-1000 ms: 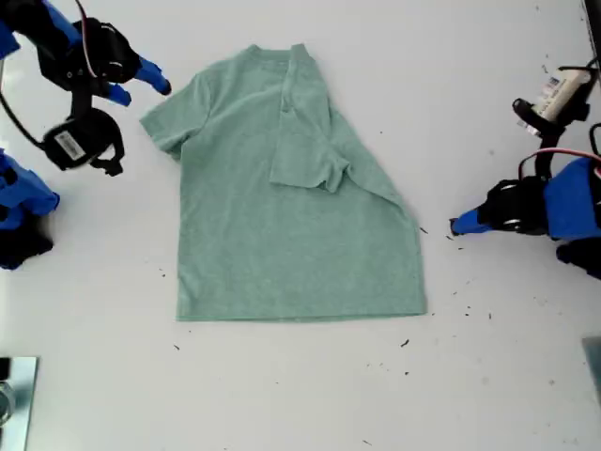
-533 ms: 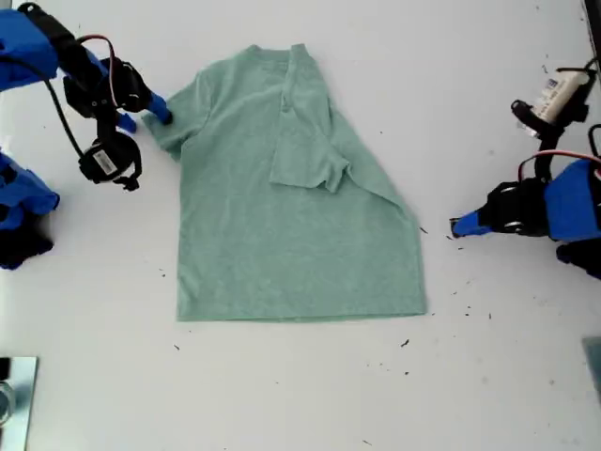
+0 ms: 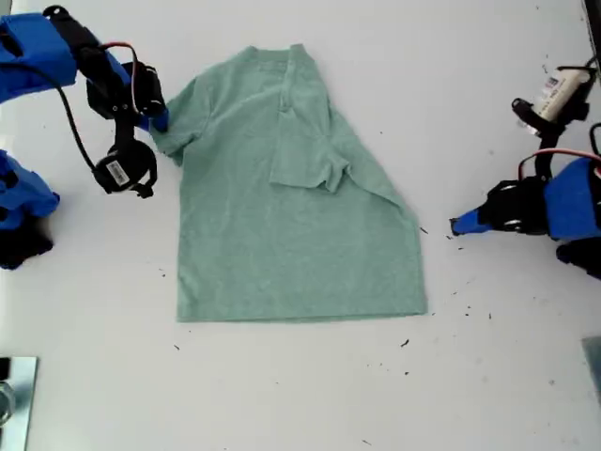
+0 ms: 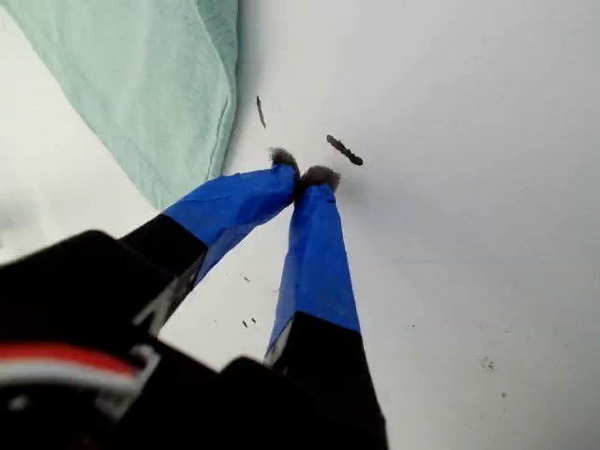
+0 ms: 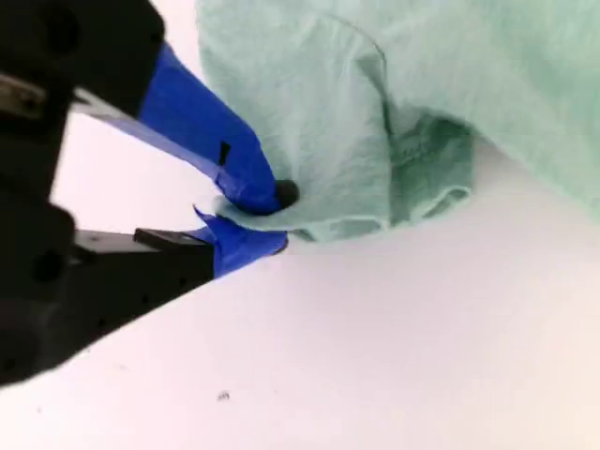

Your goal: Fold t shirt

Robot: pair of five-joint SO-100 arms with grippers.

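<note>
My second claw (image 3: 158, 120) sits at the exterior view's left, at the outer hem of the t shirt's (image 3: 291, 216) flat sleeve. Its jaws pinch that hem, one finger above the cloth and one below. The t shirt lies spread on the white desk (image 3: 300, 395), collar away from the camera. The sleeve on the side away from my second claw is already turned in over the chest, so I judge the fold partly done. My first claw (image 3: 454, 226) waits beyond the t shirt's opposite edge, just off the cloth, tips pressed together and holding nothing.

The t shirt looks light, limp and thin. It should drape and drag rather than keep any shape, and a shallow bite could slip off. A doubled hem or seam is the better place to grip, since it gives the jaws something thicker.

The second wrist view shows what the exterior view cannot: the t shirt (image 5: 394, 122) bunched into small ridges where my second claw (image 5: 267, 220) bites it. The first wrist view shows my first claw (image 4: 302, 178) resting on bare desk (image 4: 469, 187) beside the t shirt's (image 4: 141, 84) hem corner, among dark specks.
</note>
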